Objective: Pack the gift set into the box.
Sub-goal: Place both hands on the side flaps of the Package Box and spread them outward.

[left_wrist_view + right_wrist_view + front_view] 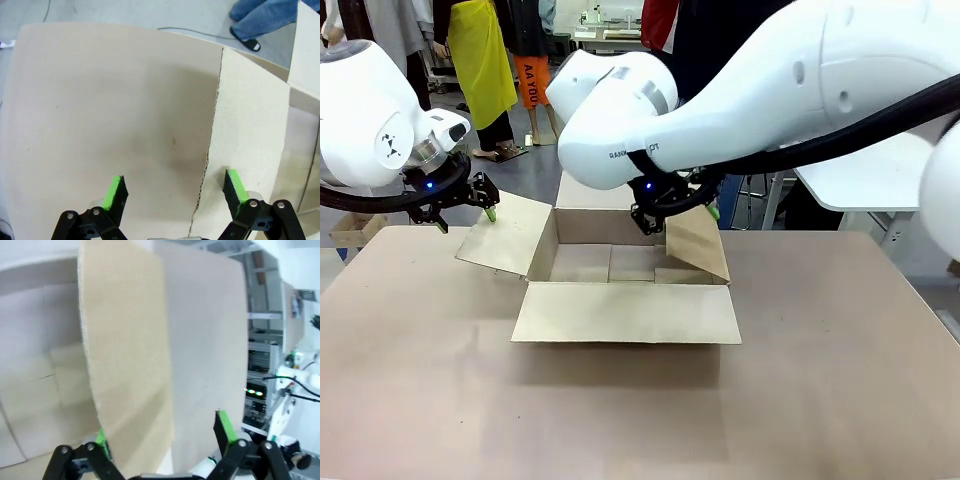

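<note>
the left pincer (467,219) hangs over the far left of the bench (430,380), its fingers spread apart. in its wrist view one green pad (235,186) is above the outer edge of the left flap (505,236) of the box (582,226), the other above bare bench; contact cannot be told. the box sits open mid-bench, its near flap (625,312) lying flat. the right pincer (677,214) is also apart, straddling the raised right flap (698,245).
</note>
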You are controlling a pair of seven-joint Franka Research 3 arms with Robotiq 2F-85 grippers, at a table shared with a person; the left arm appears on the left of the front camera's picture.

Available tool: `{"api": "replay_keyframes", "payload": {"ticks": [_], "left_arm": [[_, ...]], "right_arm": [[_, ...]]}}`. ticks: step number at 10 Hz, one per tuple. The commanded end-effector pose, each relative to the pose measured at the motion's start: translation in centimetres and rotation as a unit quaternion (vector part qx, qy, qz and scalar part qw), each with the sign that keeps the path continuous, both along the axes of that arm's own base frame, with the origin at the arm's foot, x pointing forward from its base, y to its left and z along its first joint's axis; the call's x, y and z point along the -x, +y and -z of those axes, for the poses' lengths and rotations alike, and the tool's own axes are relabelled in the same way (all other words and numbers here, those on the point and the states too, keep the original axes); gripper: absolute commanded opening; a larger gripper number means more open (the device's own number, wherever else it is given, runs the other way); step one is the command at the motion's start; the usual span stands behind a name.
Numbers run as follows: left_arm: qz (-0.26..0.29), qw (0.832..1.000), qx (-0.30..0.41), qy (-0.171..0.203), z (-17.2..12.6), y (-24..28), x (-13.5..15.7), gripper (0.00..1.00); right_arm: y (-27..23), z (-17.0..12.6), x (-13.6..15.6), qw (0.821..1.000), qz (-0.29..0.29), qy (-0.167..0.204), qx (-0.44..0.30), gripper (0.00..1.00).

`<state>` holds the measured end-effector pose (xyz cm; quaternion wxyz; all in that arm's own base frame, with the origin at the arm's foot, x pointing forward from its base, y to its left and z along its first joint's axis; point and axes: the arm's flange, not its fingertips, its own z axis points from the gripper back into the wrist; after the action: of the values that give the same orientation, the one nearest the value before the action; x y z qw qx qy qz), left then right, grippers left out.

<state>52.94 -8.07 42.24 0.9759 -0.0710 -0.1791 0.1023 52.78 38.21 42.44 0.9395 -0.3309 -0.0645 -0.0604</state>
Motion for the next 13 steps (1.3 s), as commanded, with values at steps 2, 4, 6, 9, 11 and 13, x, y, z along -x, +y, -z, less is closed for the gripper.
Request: {"api": "replay_keyframes", "payload": {"ticks": [2,4,6,9,11,13], "left_arm": [[-0.010,1.000,-0.007,0.002,-0.2,-0.3,0.1,1.00],[-0.010,1.000,-0.007,0.002,-0.2,-0.3,0.1,1.00],[-0.010,1.000,-0.007,0.002,-0.2,-0.3,0.1,1.00],[-0.010,1.000,-0.007,0.002,-0.2,-0.3,0.1,1.00],[-0.010,1.000,-0.007,0.002,-0.2,-0.3,0.1,1.00],[-0.010,1.000,-0.007,0.002,-0.2,-0.3,0.1,1.00]], "right_arm": [[-3.9,-2.6,1.0,0.999,0.030,-0.028,0.007,1.00],[-6.5,-3.3,0.5,0.999,0.048,-0.016,-0.001,1.00],[-10.3,-3.0,0.6,0.997,0.056,-0.012,-0.060,1.00],[-15.4,-0.5,0.3,0.987,0.063,0.005,-0.146,1.00],[-17.3,2.5,-0.5,0.980,0.077,0.023,-0.184,1.00],[-14.9,-0.7,-1.2,0.988,0.083,0.001,-0.128,1.00]]}}
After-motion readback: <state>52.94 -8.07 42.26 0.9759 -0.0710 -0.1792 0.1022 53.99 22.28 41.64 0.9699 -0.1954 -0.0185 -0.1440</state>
